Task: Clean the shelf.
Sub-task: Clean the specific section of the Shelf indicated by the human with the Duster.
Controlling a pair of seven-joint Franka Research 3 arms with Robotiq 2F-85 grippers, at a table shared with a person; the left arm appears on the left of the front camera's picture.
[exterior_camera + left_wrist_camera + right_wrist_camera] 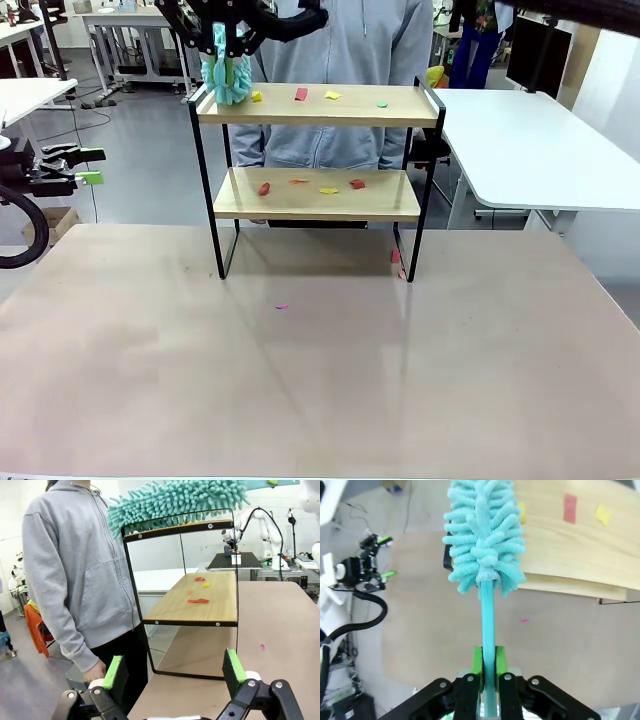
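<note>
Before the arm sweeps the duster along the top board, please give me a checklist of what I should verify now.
1. Grip: right tool shut on the duster handle: ok.
2. Position: duster head over the left end of the top board of the shelf: ok.
3. Top board free of scraps: not ok, four lie there.
4. Other arm: left tool open and apart from the shelf: ok.
5. Hands of the person away from the sweep path: ok.
</note>
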